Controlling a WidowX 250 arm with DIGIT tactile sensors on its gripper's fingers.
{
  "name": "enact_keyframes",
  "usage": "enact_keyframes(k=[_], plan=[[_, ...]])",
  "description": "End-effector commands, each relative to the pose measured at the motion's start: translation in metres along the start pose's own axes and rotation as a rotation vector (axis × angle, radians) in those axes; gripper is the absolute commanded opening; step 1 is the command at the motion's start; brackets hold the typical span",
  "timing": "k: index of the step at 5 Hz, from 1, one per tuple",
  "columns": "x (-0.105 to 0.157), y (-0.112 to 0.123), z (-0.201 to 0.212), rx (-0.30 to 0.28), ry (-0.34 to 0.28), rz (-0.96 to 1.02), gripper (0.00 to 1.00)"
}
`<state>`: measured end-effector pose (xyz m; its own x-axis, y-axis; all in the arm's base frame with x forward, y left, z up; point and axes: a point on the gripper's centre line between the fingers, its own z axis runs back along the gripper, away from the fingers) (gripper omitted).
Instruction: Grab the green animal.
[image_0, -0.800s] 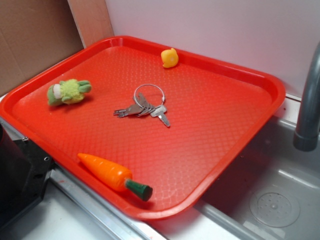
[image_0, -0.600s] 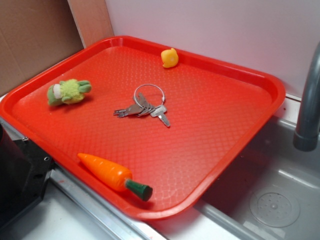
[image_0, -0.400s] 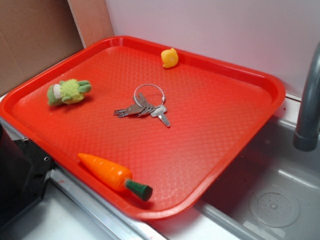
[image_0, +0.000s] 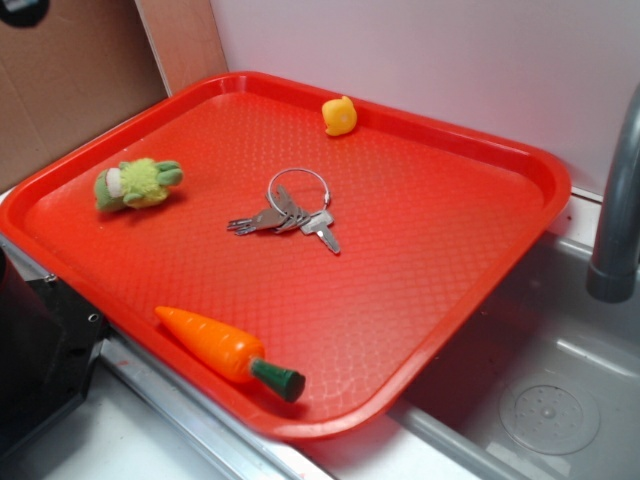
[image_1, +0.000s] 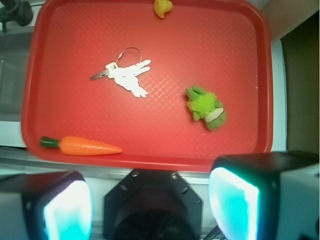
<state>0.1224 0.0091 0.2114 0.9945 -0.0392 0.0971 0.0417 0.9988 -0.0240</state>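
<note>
In the wrist view the gripper (image_1: 150, 200) stands with its two fingers wide apart at the bottom of the frame, one pad (image_1: 67, 210) at the left and the other at the right, both lit pale cyan; nothing lies between them and they touch nothing; they sit off the near edge of the red tray (image_1: 150, 162), well apart from everything on it. The green animal (image_1: 205, 106) lies on its side in the right part of the tray in this view, alone, apart from the keys (image_1: 125, 75) at the middle; the orange carrot (image_1: 82, 145) lies along the near rim at the left, and the yellow duck (image_1: 162, 7) sits at the far rim.

The exterior view shows the same tray (image_0: 520, 160) from the other side, so the green animal (image_0: 137, 184) appears at the left, the keys (image_0: 290, 212) at the centre, the carrot (image_0: 228, 352) near, the duck (image_0: 340, 116) far; it also shows a grey sink (image_0: 560, 400) and a faucet pipe (image_0: 618, 200) at the right; of the fingers only a dark tip shows there, at the top left corner.
</note>
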Motion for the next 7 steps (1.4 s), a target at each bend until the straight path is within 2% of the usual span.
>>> enact_keyframes(k=[1, 2, 3, 4, 5, 6, 7], plan=[[0.0, 0.035, -0.028, -0.051, -0.093, -0.218, 1.0], [-0.003, 0.05, -0.046, -0.039, -0.107, -0.305, 1.0], [0.002, 0.062, -0.073, -0.014, -0.112, -0.376, 1.0], [0.014, 0.071, -0.099, -0.018, -0.123, -0.406, 1.0], [0.026, 0.079, -0.127, 0.033, -0.092, -0.407, 1.0], [0.033, 0.087, -0.158, 0.055, -0.044, -0.427, 1.0], [0.038, 0.089, -0.182, 0.05, 0.0, -0.447, 1.0]])
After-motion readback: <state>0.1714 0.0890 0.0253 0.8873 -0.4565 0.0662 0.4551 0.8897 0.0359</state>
